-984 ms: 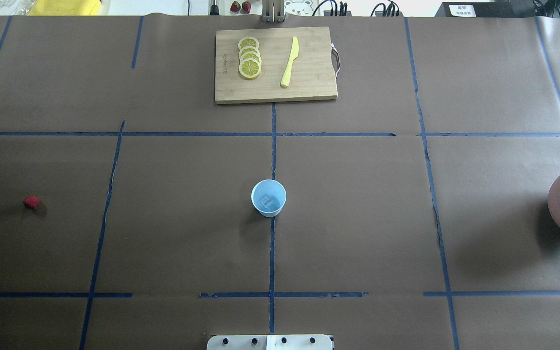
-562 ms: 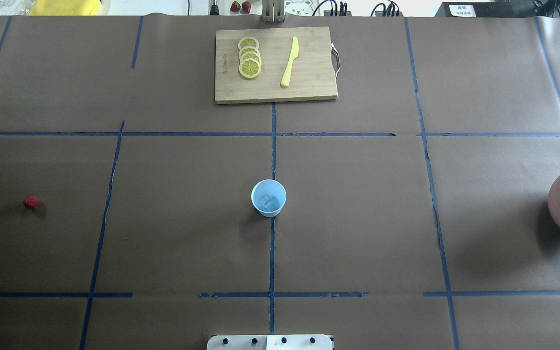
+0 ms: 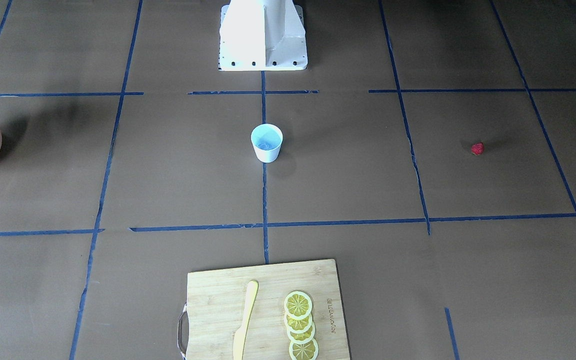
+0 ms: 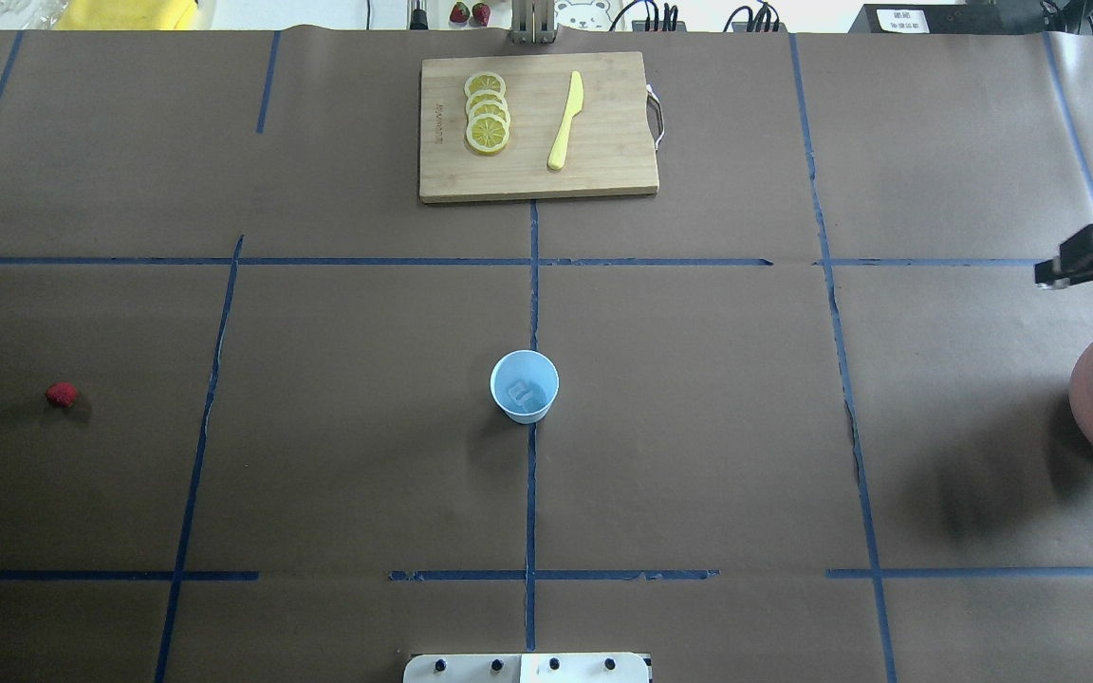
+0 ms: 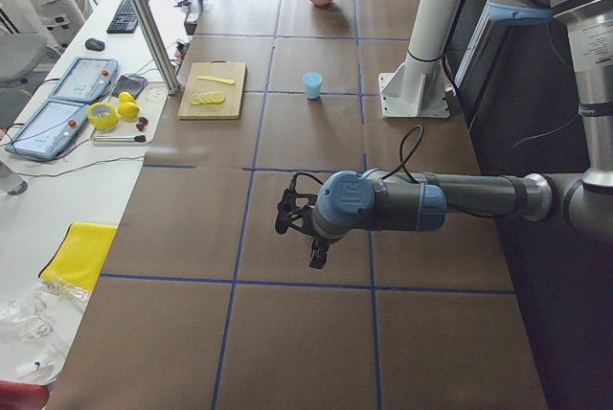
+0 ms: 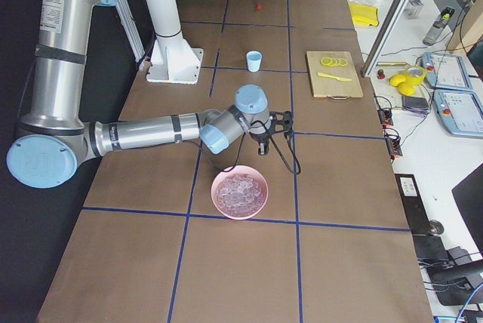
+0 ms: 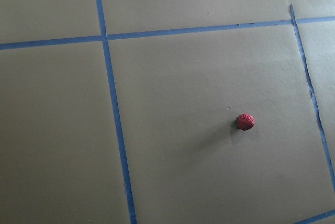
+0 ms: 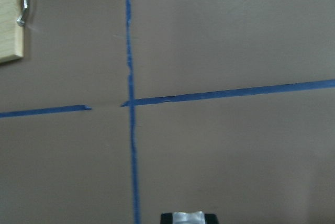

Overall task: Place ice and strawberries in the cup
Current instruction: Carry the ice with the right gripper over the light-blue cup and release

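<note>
Small light blue tapered paper cup (image 4: 524, 386) held clear ice cubes (image 4: 520, 392); small red strawberry (image 4: 61, 395) lay far from it. A nudged rim could topple it. Left end effector (image 5: 312, 255): grip state unclear; right end effector (image 4: 1064, 268): closed, most likely on an ice cube.

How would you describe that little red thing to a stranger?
On the brown table gridded with blue tape, find the light blue cup at the centre. The strawberry lies alone far towards the robot's left: tiny, bumpy, the only bright red thing there.
</note>
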